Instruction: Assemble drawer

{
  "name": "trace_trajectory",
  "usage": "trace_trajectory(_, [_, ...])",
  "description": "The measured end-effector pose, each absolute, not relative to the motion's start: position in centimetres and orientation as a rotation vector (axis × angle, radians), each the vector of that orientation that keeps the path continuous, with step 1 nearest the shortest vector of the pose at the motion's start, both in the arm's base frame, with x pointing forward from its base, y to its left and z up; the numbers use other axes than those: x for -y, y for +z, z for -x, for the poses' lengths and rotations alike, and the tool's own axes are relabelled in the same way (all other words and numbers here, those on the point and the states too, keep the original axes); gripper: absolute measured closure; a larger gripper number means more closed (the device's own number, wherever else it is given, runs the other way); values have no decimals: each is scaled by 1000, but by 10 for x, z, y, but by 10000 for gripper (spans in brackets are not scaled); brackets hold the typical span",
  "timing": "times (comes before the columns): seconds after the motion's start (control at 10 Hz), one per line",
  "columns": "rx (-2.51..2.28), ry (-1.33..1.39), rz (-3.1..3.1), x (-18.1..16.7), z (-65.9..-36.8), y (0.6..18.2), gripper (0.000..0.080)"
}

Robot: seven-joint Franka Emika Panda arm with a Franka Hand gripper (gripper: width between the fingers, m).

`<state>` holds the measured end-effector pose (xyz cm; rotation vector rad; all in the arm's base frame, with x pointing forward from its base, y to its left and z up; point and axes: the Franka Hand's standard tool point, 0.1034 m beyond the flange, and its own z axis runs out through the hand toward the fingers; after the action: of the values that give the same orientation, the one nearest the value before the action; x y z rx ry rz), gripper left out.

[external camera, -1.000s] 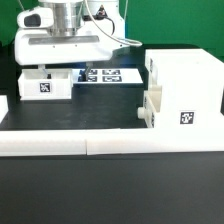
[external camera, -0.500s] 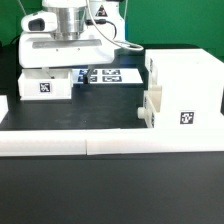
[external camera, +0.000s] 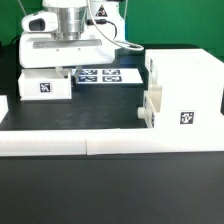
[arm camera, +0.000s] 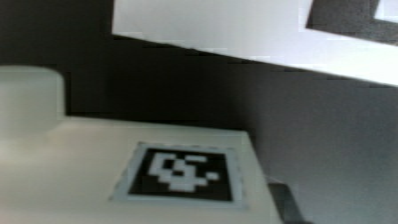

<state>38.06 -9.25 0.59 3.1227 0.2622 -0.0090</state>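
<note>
Your claw [external camera: 62, 68] sits right above the tray [external camera: 45, 87]. You can't tell if it's open or closed. Coming down off-center, it could bump the tray crooked.

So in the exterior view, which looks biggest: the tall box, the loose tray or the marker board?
1. The box, clearly.
2. The tray and the marker board look alike; the board lies flat, seen at a slant, so no ranking.

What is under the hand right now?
A white tray with a square tag sits under the hand. The hand covers the tray's back edge and its own fingertips, so grip cannot be judged.
</note>
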Motion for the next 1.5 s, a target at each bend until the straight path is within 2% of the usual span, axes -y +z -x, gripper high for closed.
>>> trace_trajectory(0.1, [-262, -9, -3123, 93, -381, 6, 757])
trace_trajectory(0.7, [-270, -12, -3123, 90, -382, 7, 757])
trace_trajectory(1.0, [-374, -31, -3131, 63, -402, 32, 757])
trace_trajectory(1.2, [-414, -17, -3137, 48, -427, 51, 757])
trace_trajectory(1.4, [-431, 14, -3138, 37, -447, 60, 757])
trace_trajectory(1.5, [-461, 39, -3133, 26, -458, 58, 757])
